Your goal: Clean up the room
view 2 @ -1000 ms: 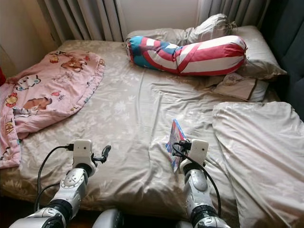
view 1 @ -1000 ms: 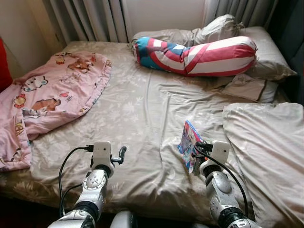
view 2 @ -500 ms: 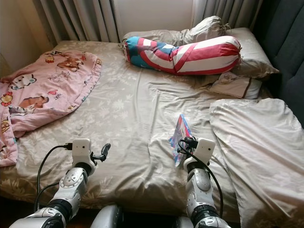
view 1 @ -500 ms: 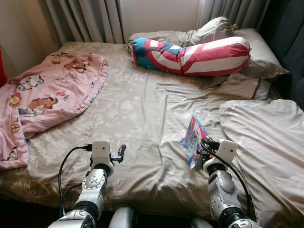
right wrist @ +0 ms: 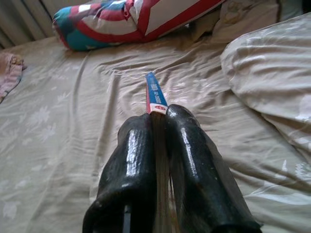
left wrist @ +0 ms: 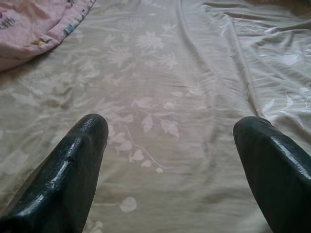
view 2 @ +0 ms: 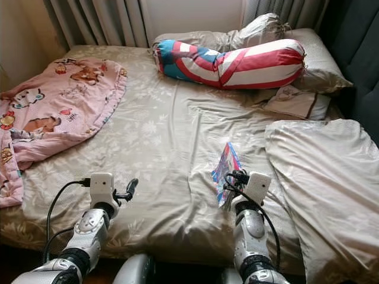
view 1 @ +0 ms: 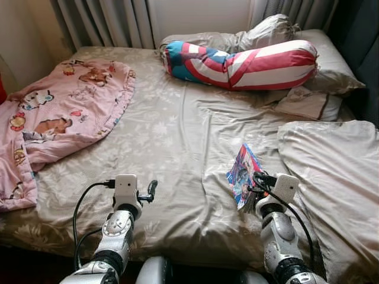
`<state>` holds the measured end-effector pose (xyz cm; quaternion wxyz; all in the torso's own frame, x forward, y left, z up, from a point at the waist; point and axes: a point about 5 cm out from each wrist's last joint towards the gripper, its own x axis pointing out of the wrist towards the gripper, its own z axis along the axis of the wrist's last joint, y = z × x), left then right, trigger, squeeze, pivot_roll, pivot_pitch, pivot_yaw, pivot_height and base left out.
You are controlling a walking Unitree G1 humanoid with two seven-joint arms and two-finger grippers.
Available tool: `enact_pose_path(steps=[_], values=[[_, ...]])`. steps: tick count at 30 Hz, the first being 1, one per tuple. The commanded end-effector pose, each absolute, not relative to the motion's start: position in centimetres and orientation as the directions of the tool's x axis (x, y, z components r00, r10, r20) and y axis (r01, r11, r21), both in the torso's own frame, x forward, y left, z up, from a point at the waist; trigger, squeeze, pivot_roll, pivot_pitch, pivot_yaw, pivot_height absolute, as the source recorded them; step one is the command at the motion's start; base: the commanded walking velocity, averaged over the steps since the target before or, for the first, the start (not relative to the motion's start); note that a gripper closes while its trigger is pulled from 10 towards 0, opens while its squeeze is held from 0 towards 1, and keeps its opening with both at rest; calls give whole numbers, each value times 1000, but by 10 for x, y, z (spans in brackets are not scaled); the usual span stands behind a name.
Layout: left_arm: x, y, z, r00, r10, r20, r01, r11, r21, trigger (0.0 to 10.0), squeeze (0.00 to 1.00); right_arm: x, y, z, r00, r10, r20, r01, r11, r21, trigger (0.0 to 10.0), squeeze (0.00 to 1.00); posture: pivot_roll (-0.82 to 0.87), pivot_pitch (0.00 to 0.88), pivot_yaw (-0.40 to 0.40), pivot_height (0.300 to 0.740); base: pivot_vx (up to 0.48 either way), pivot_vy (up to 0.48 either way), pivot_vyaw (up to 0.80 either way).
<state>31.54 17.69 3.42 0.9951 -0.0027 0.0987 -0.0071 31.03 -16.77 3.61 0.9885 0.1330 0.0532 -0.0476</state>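
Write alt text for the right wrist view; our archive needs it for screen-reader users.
The right gripper is shut on a thin colourful book, held edge-on above a rumpled beige bedsheet. A red, white and blue striped bolster lies beyond, with a beige pillow beside.

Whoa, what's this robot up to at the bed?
It is tidying the bedroom. Its right gripper is shut on a thin colourful book, held on edge above the beige sheet. The left gripper hangs open over the sheet, holding nothing. A pink cartoon blanket lies crumpled at the bed's left side, and a red, white and blue bolster lies by the pillows.
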Motion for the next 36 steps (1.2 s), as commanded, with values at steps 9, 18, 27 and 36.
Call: enact_pose_path(steps=[9, 18, 27, 36], values=[[313, 180, 32, 979, -19, -203, 20, 1000, 3, 10000, 0, 320, -177, 51, 992, -111, -55, 122, 960, 251, 10000, 0, -87, 60, 43, 646, 330, 0, 0], [313, 180, 32, 979, -21, -202, 23, 1000, 4, 10000, 0, 320, -173, 50, 994, -93, -59, 105, 959, 262, 10000, 0, -84, 58, 46, 646, 295, 0, 0], [310, 181, 30, 979, -28, -201, 32, 999, 15, 10000, 0, 324, -176, 47, 989, -89, -115, 125, 927, 354, 10000, 0, -73, 80, 53, 646, 0, 0, 0], [299, 187, 26, 983, -43, -181, 50, 998, 35, 10000, 0, 324, -180, 41, 979, -102, -179, 169, 895, 412, 10000, 0, -26, 152, 74, 646, 0, 0, 0]])
